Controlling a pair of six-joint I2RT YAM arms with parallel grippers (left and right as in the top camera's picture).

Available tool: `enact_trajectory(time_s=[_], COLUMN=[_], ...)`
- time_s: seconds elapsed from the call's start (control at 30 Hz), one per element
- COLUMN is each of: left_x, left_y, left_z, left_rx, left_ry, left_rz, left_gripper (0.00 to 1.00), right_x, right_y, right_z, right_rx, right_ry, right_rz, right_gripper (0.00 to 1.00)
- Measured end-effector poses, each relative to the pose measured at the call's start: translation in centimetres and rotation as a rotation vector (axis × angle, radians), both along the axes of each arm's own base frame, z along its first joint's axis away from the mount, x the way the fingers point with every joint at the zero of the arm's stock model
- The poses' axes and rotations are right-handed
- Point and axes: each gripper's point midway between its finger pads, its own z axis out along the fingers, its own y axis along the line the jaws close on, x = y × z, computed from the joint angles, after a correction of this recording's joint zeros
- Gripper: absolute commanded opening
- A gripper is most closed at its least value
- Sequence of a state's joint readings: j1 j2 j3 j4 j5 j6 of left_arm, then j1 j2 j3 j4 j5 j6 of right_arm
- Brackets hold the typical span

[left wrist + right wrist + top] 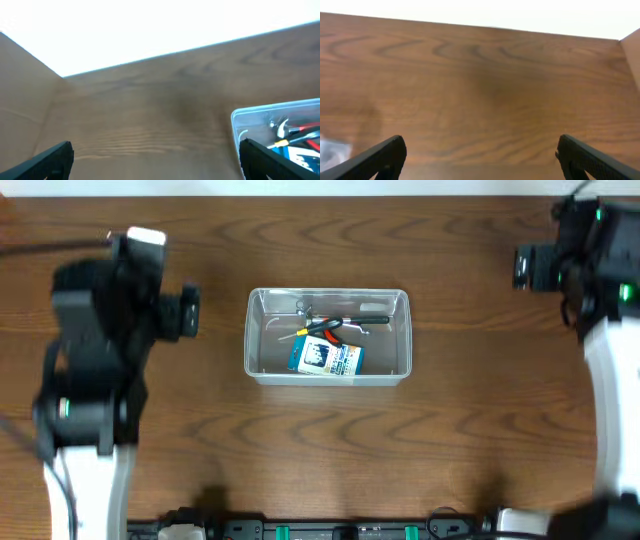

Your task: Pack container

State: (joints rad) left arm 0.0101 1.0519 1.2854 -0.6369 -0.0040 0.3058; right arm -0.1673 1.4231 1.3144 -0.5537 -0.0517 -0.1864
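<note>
At mid-table, the container point(268, 340) sits on the table point(330, 440) between my two arms, its long axis running left to right across the overhead view, one short end facing each arm.

Left pincer point(156, 150): spread wide, holding nothing. From it the container lies to the right and slightly closer to me; its near short wall and rounded corner show at the right edge of the left wrist view. This arm is the nearer of the two.

Right pincer point(480, 145): also spread wide and empty, over bare table near the far right corner and well apart from the container. A pale smear at the lower left edge of its wrist view may be the container's corner; the view is too blurred to confirm.

Condition of the container: clear plastic, rectangular, rounded corners, raised rim, upright, no lid in view. Inside lie a blue-and-white box point(326, 358) toward the near wall, an orange-handled tool point(322, 330) above it, a black-handled tool point(365, 321) and some small metal pieces I cannot identify.

Judgement: no loose items show on the table, so packing appears largely done.
</note>
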Motion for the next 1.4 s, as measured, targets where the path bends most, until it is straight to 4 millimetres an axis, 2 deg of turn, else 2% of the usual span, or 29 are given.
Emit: enact_trajectory(time_s=[0.1, 0.27, 0.33, 0.53, 0.7, 1.0, 1.2, 1.4], left_x=[-2.5, -6.0, -7.1, -10.0, -11.9, -12.3, -13.0, -14.4], left_y=[0.0, -0.1, -0.1, -0.1, -0.1, -0.1, -0.1, -0.1], left_z=[-0.5, -4.5, -6.1, -9.3, -11.2, -11.8, -13.5, -16.0], left_rx=[-0.006, -0.014, -0.014, -0.014, -0.014, -0.014, -0.015, -0.015], left_ry=[-0.069, -0.101, -0.11, -0.147, -0.133, -0.109, -0.034, 0.081], left_rz=[0.004, 0.007, 0.008, 0.007, 0.007, 0.008, 0.008, 0.009], left_gripper=[0.98, 0.98, 0.98, 0.98, 0.98, 0.98, 0.98, 0.98], right_x=[-4.3, -10.5, -12.3, -16.4, -18.6, -21.0, -22.3, -22.7], right_y=[1.7, 3.9, 4.5, 5.1, 5.3, 5.5, 5.6, 5.7], right_z=[-0.1, -2.7, -4.2, -5.4, -6.3, -9.5, -10.9, -11.2], right_rx=[-0.006, -0.008, -0.008, -0.011, -0.006, 0.012, 0.022, 0.024], right_ry=[-0.048, -0.077, -0.083, -0.111, -0.075, 0.08, 0.155, 0.176], right_rz=[0.027, 0.065, 0.079, 0.089, 0.092, 0.092, 0.092, 0.092], right_gripper=[0.99, 0.99, 0.99, 0.99, 0.99, 0.99, 0.99, 0.99])
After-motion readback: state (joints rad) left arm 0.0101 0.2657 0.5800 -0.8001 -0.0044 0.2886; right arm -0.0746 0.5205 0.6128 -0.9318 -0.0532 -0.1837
